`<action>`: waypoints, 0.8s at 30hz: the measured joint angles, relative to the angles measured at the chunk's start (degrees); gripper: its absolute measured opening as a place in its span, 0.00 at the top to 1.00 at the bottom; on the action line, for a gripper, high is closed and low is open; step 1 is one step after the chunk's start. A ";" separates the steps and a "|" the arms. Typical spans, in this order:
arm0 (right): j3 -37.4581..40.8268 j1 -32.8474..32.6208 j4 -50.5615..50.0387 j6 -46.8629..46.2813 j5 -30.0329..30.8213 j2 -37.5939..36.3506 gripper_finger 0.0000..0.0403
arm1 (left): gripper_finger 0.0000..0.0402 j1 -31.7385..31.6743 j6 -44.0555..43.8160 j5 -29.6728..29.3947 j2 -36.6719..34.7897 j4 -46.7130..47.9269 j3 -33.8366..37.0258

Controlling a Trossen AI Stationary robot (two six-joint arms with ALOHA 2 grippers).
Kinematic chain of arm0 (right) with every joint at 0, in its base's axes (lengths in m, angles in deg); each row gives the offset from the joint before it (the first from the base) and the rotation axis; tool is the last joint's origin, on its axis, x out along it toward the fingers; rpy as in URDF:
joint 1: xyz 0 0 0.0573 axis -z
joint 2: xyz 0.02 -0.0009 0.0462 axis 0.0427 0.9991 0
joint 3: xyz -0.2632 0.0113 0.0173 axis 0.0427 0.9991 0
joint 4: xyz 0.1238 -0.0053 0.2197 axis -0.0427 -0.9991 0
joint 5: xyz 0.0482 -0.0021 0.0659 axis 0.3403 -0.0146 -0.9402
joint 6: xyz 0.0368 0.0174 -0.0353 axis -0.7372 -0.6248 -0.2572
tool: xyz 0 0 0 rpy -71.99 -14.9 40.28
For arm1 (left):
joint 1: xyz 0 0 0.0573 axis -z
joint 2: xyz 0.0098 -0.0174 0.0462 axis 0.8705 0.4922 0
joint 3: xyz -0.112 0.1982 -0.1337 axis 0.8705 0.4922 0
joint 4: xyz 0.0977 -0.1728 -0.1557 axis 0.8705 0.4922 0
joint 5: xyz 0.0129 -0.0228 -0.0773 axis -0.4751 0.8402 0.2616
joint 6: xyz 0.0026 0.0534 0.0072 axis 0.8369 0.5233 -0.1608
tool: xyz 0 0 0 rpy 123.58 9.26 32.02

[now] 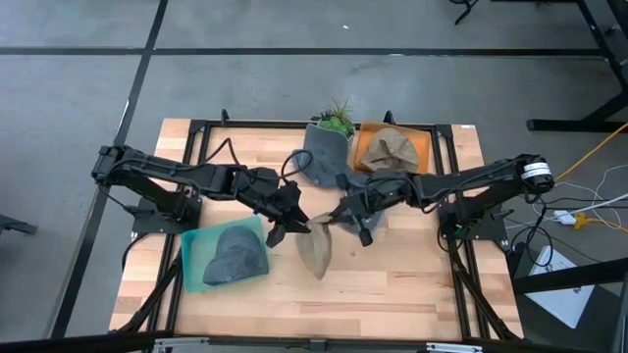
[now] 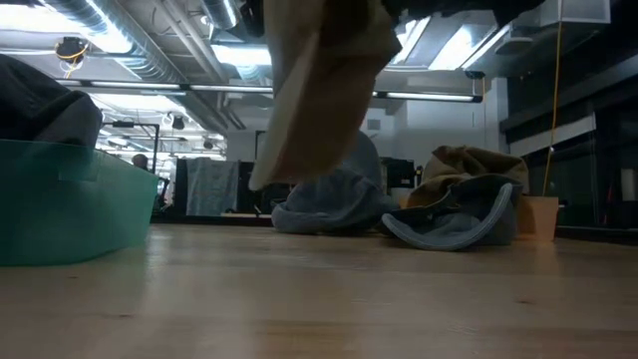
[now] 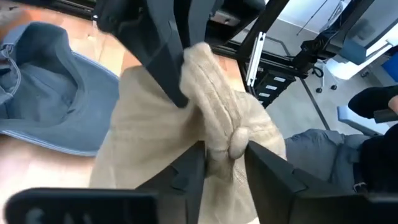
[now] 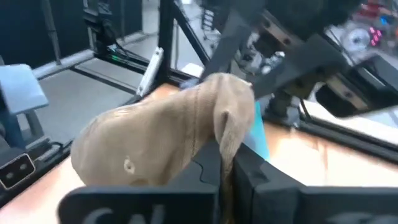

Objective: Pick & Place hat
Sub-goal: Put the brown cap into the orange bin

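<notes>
A beige hat (image 1: 316, 251) hangs between my two grippers over the middle of the table. In the low view the beige hat (image 2: 319, 90) is clear of the wood. My left gripper (image 1: 297, 224) comes from the table's left, my right gripper (image 1: 340, 217) from the right, and only the right one is shut on the hat. A teal bin (image 1: 196, 257) holding a dark grey hat (image 1: 235, 255) stands just left of the hanging hat, toward the near edge. My left gripper (image 3: 227, 163) is letting go of a bunched fold of the hat's cloth (image 3: 231, 140) between its two fingers, coming level from the table's left. The hat is off the table and sags below the hold. My right gripper (image 4: 229, 171) pinches a hanging edge of the hat (image 4: 225, 134) between its two fingers, coming from the table's right. The crown (image 4: 143, 149) bulges out beyond the fingers, and the hat is lifted clear.
An orange bin (image 1: 422, 147) with a tan hat (image 1: 391, 149) sits at the far right. Two grey hats (image 1: 326, 157) (image 1: 388, 182) lie near it, and a green plant (image 1: 339, 120) stands at the far edge. Bare wood (image 1: 392, 284) lies toward the near right.
</notes>
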 joint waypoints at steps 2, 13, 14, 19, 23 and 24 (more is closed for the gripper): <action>0.00 0.00 -2.52 -1.26 1.68 -1.60 0.98 | 0.69 0.02 0.00 0.15 -0.04 -0.04 0.00; 0.00 0.00 -14.64 -6.12 16.65 -14.68 0.98 | 0.64 0.05 2.17 1.87 -0.22 0.25 -0.02; 0.00 0.00 -15.10 -6.39 18.41 -15.89 0.98 | 0.64 0.06 2.52 1.86 -0.22 0.24 -0.02; 0.00 0.77 -15.23 -5.26 30.36 -21.10 0.98 | 0.64 0.06 3.15 0.14 -0.22 0.22 -0.02; 0.00 3.48 -15.17 -4.21 43.72 -23.84 0.98 | 0.64 0.06 3.22 -0.18 -0.22 0.20 -0.02; 0.00 4.33 -15.10 -4.01 46.50 -24.19 0.98 | 0.64 0.06 3.55 -0.20 -0.22 0.20 -0.02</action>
